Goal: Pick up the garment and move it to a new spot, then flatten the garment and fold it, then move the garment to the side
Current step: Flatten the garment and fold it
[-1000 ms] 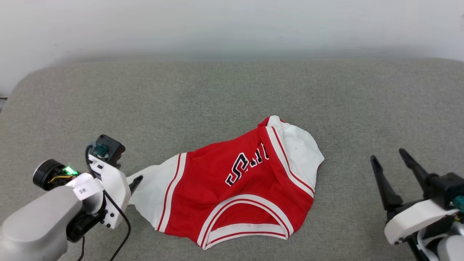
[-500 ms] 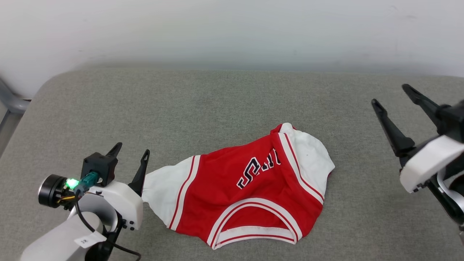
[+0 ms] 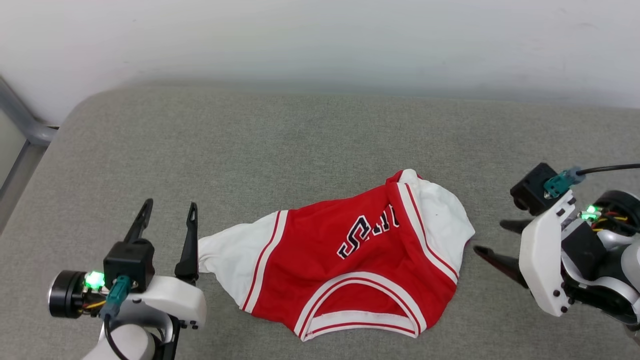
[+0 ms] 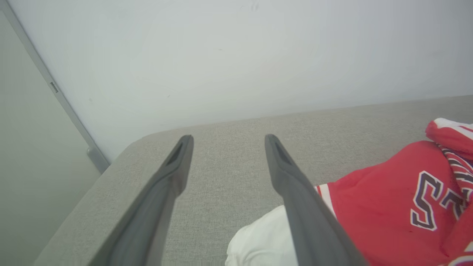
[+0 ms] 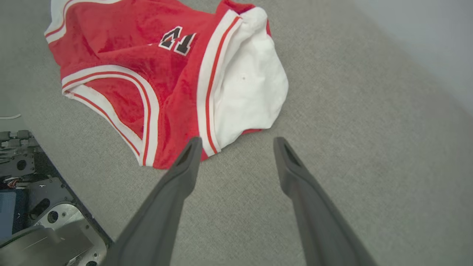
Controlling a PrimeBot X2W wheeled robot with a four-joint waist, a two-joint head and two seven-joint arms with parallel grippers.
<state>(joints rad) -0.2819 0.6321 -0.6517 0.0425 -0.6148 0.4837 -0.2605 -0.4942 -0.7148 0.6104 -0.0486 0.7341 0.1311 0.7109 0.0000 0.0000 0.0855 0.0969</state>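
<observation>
Noted left gripper (image 3: 170, 205) risen off the garment's (image 3: 360, 265) left edge, right gripper (image 3: 489, 236) swung low toward its right edge, both wide open and empty, garment crumpled mid-table (image 3: 300, 140), unheld; likely lining up a two-sided grab for flattening.

Black, white-outlined letter S (image 3: 356, 237) on red garment (image 3: 320, 280), neighbouring letters creased, unreadable

You have drawn the left gripper (image 3: 170, 203) back from the tip of the white short sleeve (image 3: 225, 255) on the left of the red jersey T-shirt (image 3: 350, 270) — its long dark fingers now point far, spread, just beside the cloth. Your right gripper (image 3: 488, 236) has swung round — fingers aimed left at the shirt. The head camera has shifted too.
</observation>
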